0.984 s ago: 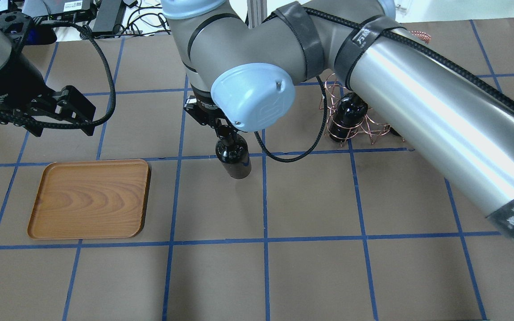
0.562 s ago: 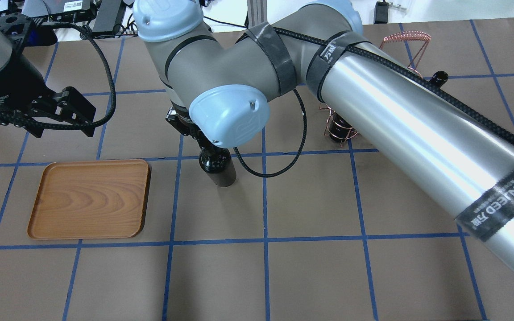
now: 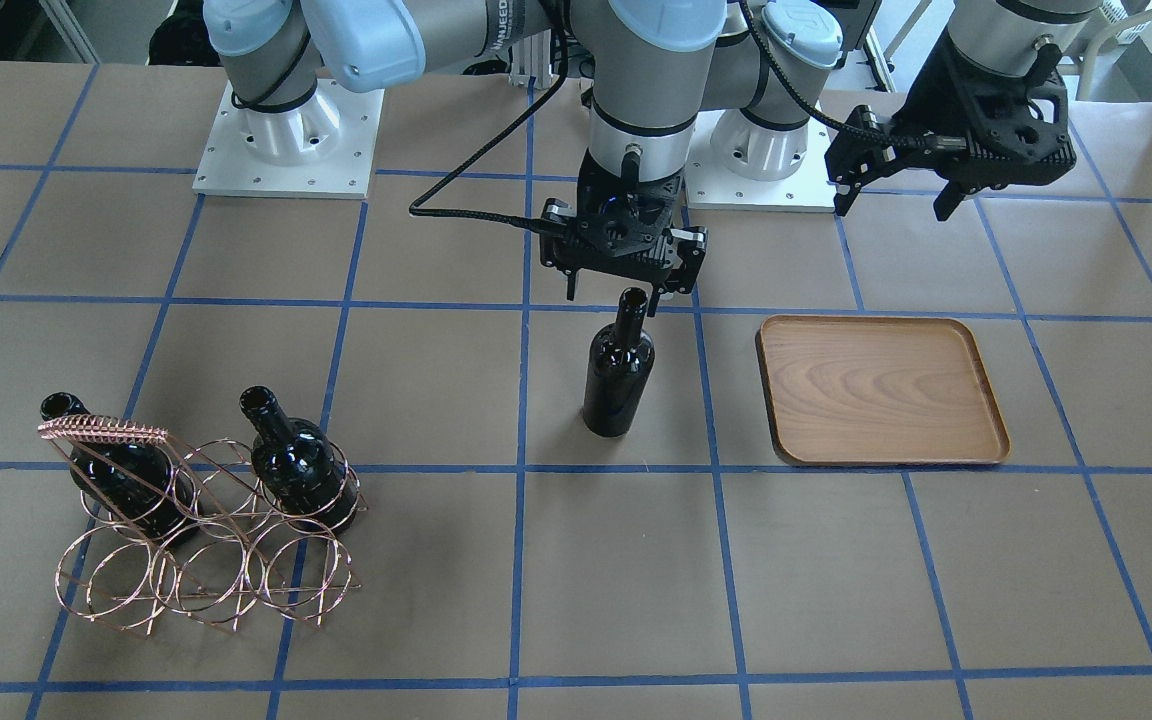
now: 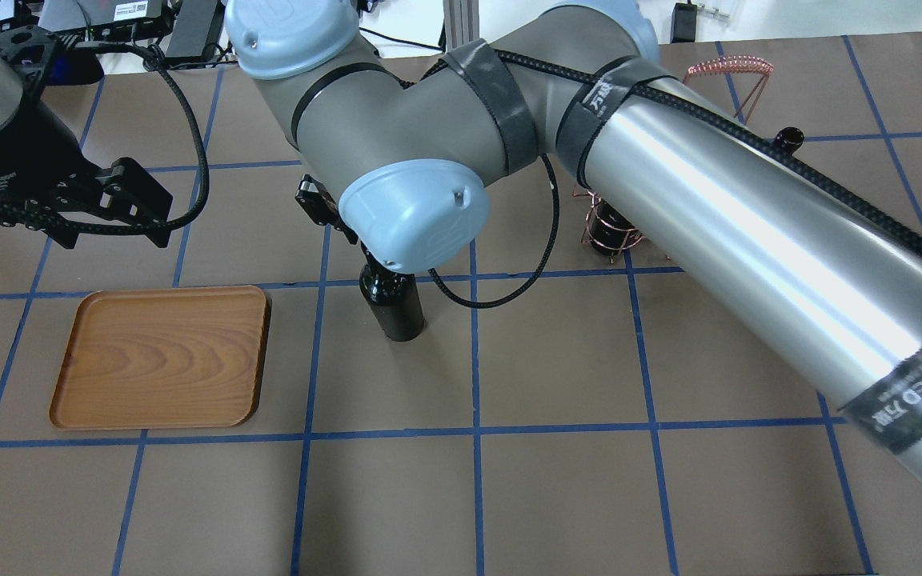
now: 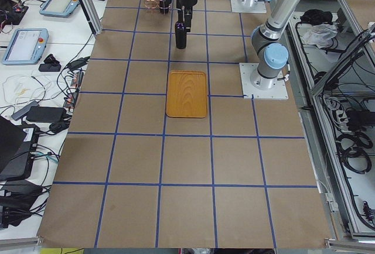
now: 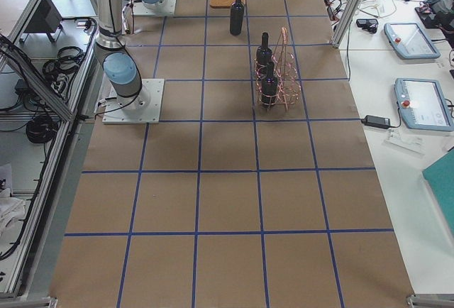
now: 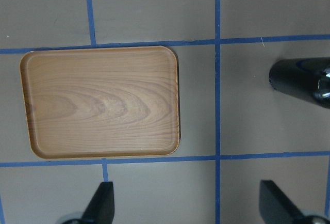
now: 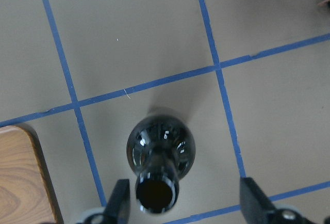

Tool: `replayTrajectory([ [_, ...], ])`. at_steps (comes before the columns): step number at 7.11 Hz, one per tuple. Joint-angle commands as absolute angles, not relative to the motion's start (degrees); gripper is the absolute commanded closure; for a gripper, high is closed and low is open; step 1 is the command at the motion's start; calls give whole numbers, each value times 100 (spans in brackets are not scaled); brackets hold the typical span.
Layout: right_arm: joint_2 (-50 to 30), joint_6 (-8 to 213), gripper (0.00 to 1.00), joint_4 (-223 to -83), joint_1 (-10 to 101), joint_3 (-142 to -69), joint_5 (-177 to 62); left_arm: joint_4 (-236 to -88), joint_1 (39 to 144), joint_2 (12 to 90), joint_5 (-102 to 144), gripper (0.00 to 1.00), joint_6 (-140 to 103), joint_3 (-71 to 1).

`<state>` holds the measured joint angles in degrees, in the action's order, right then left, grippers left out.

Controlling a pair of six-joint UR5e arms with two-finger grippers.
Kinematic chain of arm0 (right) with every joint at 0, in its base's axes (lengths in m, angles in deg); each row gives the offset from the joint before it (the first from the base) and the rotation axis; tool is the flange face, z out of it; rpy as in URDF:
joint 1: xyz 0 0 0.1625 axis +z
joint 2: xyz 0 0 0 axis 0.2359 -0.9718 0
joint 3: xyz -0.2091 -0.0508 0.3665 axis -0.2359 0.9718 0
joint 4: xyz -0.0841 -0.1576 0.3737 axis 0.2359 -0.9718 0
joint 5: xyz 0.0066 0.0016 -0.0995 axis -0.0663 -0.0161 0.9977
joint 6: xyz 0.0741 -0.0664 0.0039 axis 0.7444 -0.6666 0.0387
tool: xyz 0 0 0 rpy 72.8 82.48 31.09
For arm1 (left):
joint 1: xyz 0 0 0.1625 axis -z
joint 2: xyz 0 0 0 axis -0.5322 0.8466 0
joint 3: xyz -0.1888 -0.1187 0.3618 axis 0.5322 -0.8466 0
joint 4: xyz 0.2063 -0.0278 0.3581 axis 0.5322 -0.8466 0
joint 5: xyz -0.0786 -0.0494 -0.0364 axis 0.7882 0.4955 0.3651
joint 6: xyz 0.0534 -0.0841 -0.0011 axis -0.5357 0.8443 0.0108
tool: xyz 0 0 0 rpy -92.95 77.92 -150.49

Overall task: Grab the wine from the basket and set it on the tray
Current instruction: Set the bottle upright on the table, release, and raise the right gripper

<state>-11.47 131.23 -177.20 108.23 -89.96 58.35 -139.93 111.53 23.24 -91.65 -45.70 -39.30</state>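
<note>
A black wine bottle (image 3: 619, 372) stands upright on the table, left of the wood-grain tray (image 3: 881, 390) in the front view. My right gripper (image 3: 628, 292) is open, with its fingers on either side of the bottle's mouth. In the right wrist view the bottle (image 8: 161, 154) is below, its neck close to one finger (image 8: 119, 203). The copper wire basket (image 3: 196, 545) holds two more bottles (image 3: 298, 470). My left gripper (image 3: 896, 195) is open and empty, hanging above the table behind the tray. The tray (image 7: 100, 102) is bare.
In the overhead view my right arm (image 4: 709, 216) reaches across the table and hides most of the basket (image 4: 613, 232). The tray (image 4: 161, 356) lies left of the bottle (image 4: 393, 304). Blue tape lines grid the brown table.
My right arm moved the bottle left, away from the basket and towards the tray, then let go. The bottle has stayed in place for the last half second. The left arm has not moved.
</note>
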Motion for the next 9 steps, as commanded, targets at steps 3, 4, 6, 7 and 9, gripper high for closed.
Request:
replayTrajectory([
  [3, -2248, 10365, 0, -16217, 9108, -9037, 5402, -13863, 11169, 2408, -9137, 0, -4579, -3931],
  [4, -2416, 9648, 0, -16004, 8642, -9037, 5411, -13724, 11170, 2478, -9119, 0, -4570, -3957],
  [6, -2593, 8379, 0, -15958, 7990, -9046, 5402, -13600, 11632, 2531, -9049, 0, -4325, -3940],
  [7, -2611, 8358, 0, -15958, 7952, -9046, 5402, -13582, 12140, 2601, -9057, 0, -3550, -3949],
  [9, -2664, 8323, 0, -16036, 7934, -9055, 5324, -13038, 12880, 2794, -8970, 0, -2799, -3940],
])
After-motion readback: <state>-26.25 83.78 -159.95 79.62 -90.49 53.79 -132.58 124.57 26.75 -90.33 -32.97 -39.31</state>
